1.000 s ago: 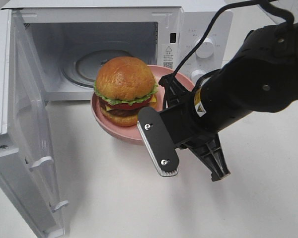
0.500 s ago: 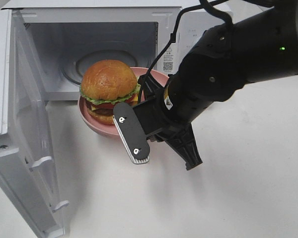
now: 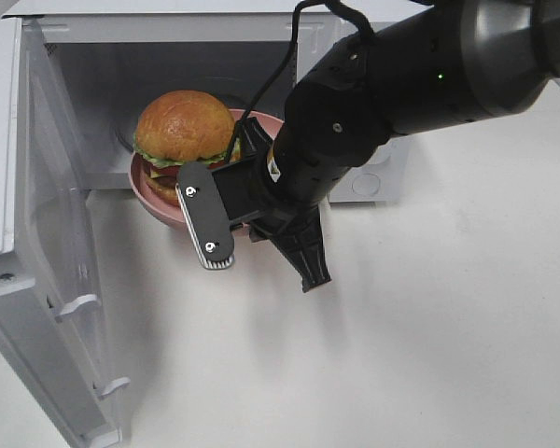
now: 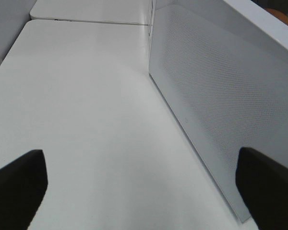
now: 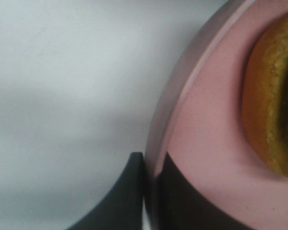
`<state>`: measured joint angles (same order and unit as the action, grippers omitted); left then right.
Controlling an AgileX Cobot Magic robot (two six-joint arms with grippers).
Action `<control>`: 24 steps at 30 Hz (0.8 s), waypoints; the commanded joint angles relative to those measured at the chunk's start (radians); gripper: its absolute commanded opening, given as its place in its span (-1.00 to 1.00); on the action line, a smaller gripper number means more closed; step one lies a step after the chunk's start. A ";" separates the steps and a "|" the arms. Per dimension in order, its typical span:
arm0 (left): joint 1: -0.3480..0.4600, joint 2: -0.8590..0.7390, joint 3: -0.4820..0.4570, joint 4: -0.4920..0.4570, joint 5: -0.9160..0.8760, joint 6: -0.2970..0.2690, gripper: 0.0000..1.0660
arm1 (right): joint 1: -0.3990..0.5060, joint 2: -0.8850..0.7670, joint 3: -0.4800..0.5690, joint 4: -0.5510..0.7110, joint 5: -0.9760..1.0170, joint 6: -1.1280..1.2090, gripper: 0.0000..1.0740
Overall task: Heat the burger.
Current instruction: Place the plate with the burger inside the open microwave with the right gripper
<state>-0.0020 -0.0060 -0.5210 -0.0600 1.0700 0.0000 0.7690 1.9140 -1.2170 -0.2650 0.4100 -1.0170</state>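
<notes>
The burger (image 3: 185,126), with a glossy brown bun, lettuce and tomato, sits on a pink plate (image 3: 147,189). The plate hangs at the mouth of the open microwave (image 3: 103,84), partly over the sill. My right gripper (image 5: 152,165) is shut on the plate's right rim; in the high view the black fingers show at the rim. The right wrist view shows the plate (image 5: 206,120) pinched between both fingers, with the burger's (image 5: 273,96) bottom bun just past them. My left gripper (image 4: 141,167) is open and holds nothing.
The microwave door (image 3: 37,233) stands swung out to the left, towards the table's front. The left wrist view shows the door's perforated panel (image 4: 221,110) close beside the left gripper. A white table (image 3: 448,355) lies in front.
My right arm has carried the plate and burger left and back, from in front of the microwave to the cavity mouth. The left gripper shows no change.
</notes>
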 commanded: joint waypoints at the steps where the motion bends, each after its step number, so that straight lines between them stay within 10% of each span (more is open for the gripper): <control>1: 0.003 -0.015 0.002 -0.008 0.001 0.000 0.87 | 0.003 0.014 -0.052 -0.034 -0.041 0.048 -1.00; 24: 0.003 -0.015 0.002 -0.008 0.001 0.000 0.87 | 0.000 0.220 -0.379 -0.119 0.107 0.194 -0.99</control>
<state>-0.0020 -0.0060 -0.5210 -0.0600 1.0700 0.0000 0.7680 2.1450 -1.5730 -0.3570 0.5530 -0.8370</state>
